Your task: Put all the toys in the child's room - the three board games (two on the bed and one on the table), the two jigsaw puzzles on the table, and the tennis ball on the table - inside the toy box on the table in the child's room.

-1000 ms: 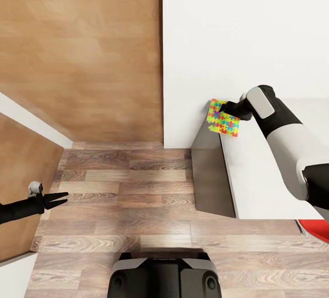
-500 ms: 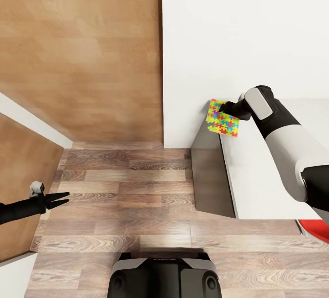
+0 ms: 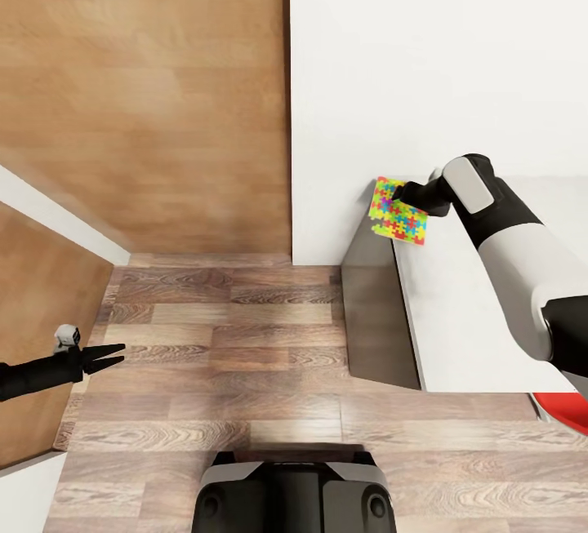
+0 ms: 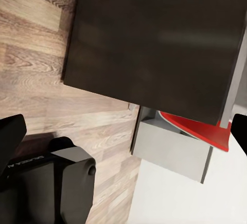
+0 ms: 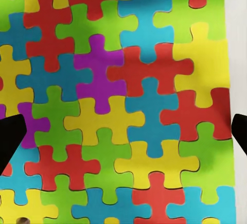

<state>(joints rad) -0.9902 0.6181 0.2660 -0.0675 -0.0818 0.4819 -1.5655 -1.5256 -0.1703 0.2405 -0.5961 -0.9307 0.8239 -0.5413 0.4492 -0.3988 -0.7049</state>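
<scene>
A jigsaw puzzle [image 3: 398, 211], a square mat of bright interlocking pieces, lies on the far left corner of the table [image 3: 465, 313], slightly over its edge. My right gripper [image 3: 415, 191] is at the mat's far right edge. In the right wrist view the jigsaw puzzle [image 5: 128, 90] spreads under the right gripper [image 5: 123, 131], whose black fingertips [image 5: 10, 134] stand wide apart: open, nothing held. My left gripper [image 3: 112, 352] hangs open over the wood floor at the left, far from the table. The toy box, board games and tennis ball are out of view.
The table's dark side panel [image 3: 376, 313] faces the plank floor [image 3: 229, 329]. A white wall [image 3: 425, 68] rises behind the table and a brown door [image 3: 147, 92] stands to its left. A red object [image 3: 565, 410] lies by the table's near end. My base [image 3: 294, 492] is below.
My right forearm has shifted only a hair. The puzzle and the left arm keep their places.
</scene>
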